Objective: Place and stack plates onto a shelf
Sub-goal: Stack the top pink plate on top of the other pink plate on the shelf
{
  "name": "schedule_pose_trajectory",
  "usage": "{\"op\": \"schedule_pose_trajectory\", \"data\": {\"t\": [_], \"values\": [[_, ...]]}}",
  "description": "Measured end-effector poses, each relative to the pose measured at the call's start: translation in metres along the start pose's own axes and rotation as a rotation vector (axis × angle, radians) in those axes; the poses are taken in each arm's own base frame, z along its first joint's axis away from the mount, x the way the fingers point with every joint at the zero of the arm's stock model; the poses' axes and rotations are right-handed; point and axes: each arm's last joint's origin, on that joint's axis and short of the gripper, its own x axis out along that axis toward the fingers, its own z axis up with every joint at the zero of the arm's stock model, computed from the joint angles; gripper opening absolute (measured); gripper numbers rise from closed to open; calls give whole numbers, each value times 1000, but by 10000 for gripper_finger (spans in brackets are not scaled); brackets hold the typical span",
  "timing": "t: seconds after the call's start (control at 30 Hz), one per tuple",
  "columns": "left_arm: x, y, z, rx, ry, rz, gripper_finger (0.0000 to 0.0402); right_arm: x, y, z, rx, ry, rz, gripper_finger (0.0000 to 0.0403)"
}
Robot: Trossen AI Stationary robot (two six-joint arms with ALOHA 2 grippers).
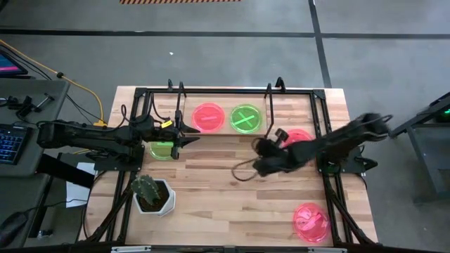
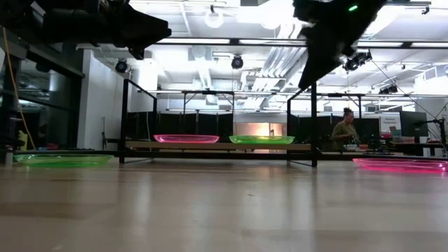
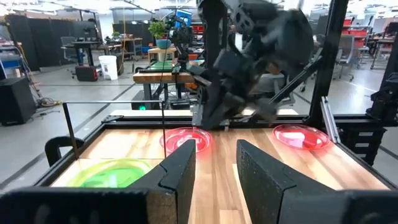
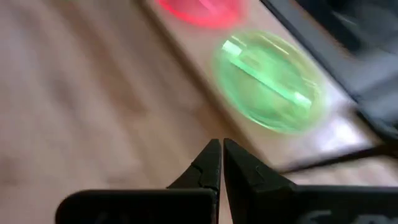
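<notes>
The shelf (image 1: 225, 131) is a light-wood board inside thin black rods at the table's far side. A pink plate (image 1: 208, 117) and a green plate (image 1: 246, 118) lie flat on it side by side, also the pink plate (image 2: 186, 138) and green plate (image 2: 261, 139) in the low view. Another green plate (image 1: 162, 149) lies on the table at the left, below my left gripper (image 3: 214, 180), which points level and is open and empty. My right gripper (image 4: 222, 163) hangs shut and empty above the table, just near of the shelf's green plate (image 4: 270, 84). A pink plate (image 1: 299, 135) lies under the right arm, another pink plate (image 1: 310, 221) at the near right.
A white pot with a cactus (image 1: 151, 195) stands at the near left. The large black frame (image 1: 325, 140) runs around the tabletop. Bare wood (image 1: 232, 204) lies across the table's middle and near side. A person (image 2: 343, 131) sits far off in the room.
</notes>
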Motion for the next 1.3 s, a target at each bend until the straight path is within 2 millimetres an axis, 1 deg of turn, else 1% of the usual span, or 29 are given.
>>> {"op": "schedule_pose_trajectory", "data": {"t": [0.1,0.2,0.27,0.33,0.43,0.57,0.67,0.77,1.3], "values": [[0,0,0,23,-3,0,105,-14,-5,-9,38,-200,210,0],[0,0,1,40,-13,1,105,-24,-12,-13,61,-444,355,0],[0,0,2,47,-24,1,105,-29,-20,-12,72,-602,408,0],[0,0,4,59,-41,2,105,-31,-28,-12,83,-733,423,0],[0,0,4,70,-37,2,105,-30,-37,-10,85,-853,414,0],[0,0,4,71,-38,2,105,-25,-43,-4,64,-877,405,0],[0,0,4,71,-38,2,105,-24,-46,0,68,-886,438,0],[0,0,4,62,-37,2,105,-23,-46,0,57,-891,467,0],[0,0,2,59,-22,-3,105,-22,-45,-1,69,-871,479,1]]}}
